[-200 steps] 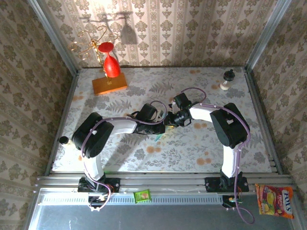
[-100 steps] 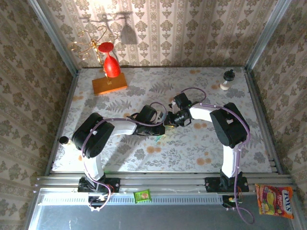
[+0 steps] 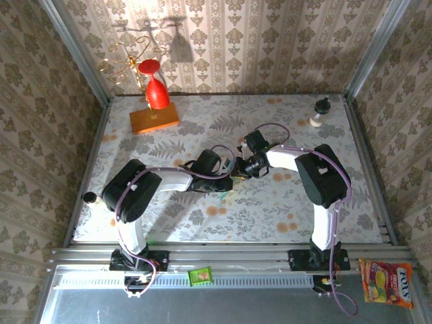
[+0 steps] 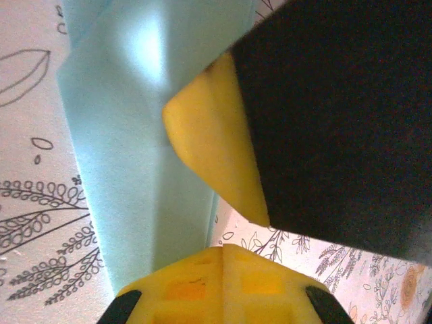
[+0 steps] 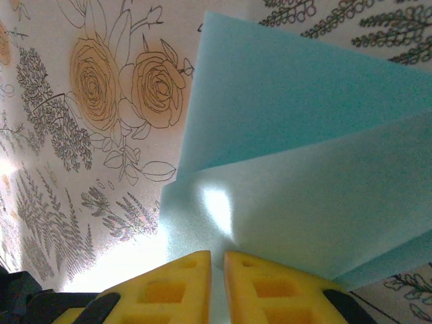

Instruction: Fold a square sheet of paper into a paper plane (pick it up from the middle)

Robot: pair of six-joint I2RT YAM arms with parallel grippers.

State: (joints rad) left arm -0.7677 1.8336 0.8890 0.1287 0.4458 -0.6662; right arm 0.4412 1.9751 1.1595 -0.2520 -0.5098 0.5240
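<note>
Lying at the middle of the worktop (image 3: pixel 283 202), the folded light-blue paper sheet (image 5: pixel 304 115) is under both my wrists; my left fingers (image 4: pixel 182 290) are clenched together over it; my right fingers (image 5: pixel 270 287), just beside, are partly open at its edge; whether the left ones pinch paper I cannot tell.

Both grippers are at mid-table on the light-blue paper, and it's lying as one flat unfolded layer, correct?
Not quite. The light-blue paper is not one flat layer: the right wrist view shows it folded, one flap overlapping another along a crease. The rest holds: the left gripper and right gripper are both at it, mid-table.
</note>
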